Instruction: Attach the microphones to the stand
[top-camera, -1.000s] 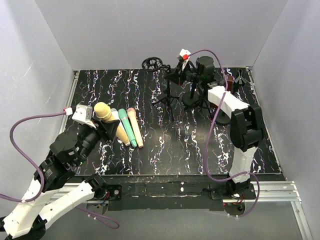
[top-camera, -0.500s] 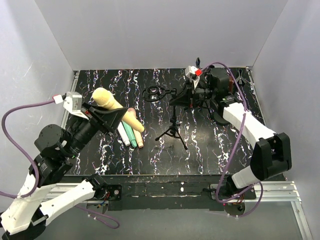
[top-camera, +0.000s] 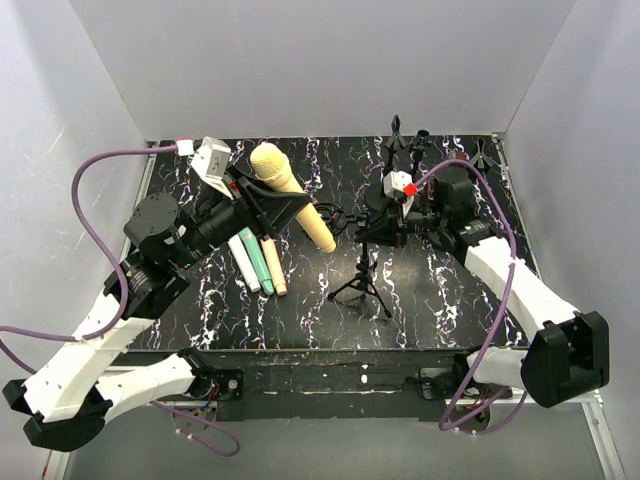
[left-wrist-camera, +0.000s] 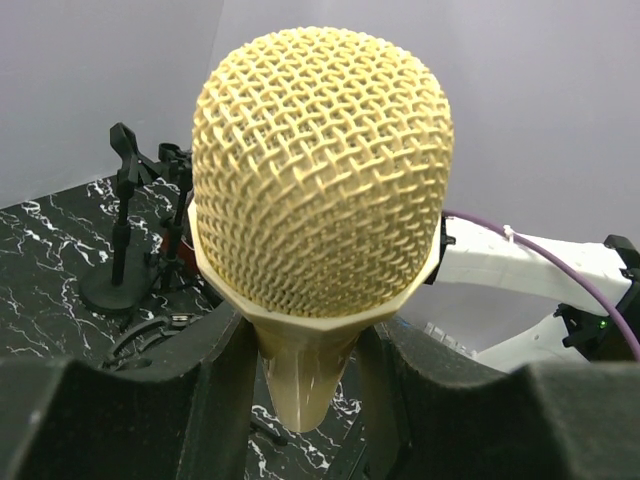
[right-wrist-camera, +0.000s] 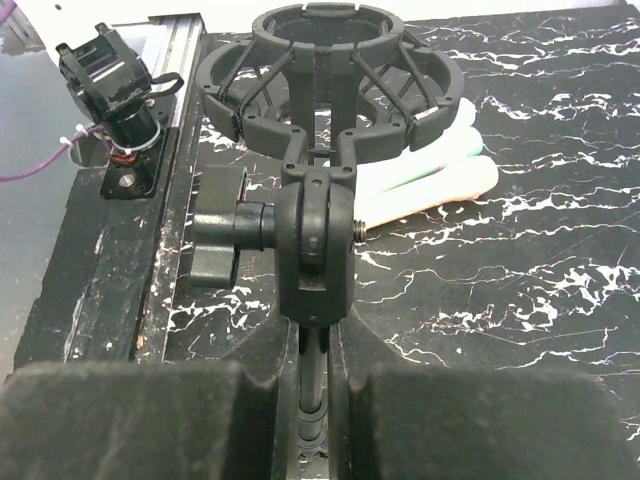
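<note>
1. The left gripper (top-camera: 262, 203) is clenched on the yellow microphone (top-camera: 288, 193). Its dark foam fingers (left-wrist-camera: 200, 400) press the handle just below the head.
2. In the left wrist view the woven mesh head (left-wrist-camera: 320, 170) rises above the pads, and the narrow handle runs down between them.
3. From above, this microphone hangs in the air, tilted. Its head points to the rear left and its handle tip points toward the top of the stand (top-camera: 362, 280). I cannot tell whether the tip touches it.
4. The right gripper (top-camera: 388, 228) is grasping the stand by its pole, just under the clamp joint (right-wrist-camera: 315, 245). The pole passes between the two foam pads (right-wrist-camera: 130, 420).
5. The stand is upright near the middle of the table (top-camera: 300, 315), with its tripod legs spread. A ring mount (right-wrist-camera: 330, 75) sits at its top, with a knob on one side of the joint.
6. Left of the stand, three more lie flat on the table, side by side: the white microphone (top-camera: 243, 262), the mint green microphone (top-camera: 257, 262) and the peach-pink microphone (top-camera: 273, 268).
7. Small black stands (top-camera: 400, 135) are at the rear edge.
</note>
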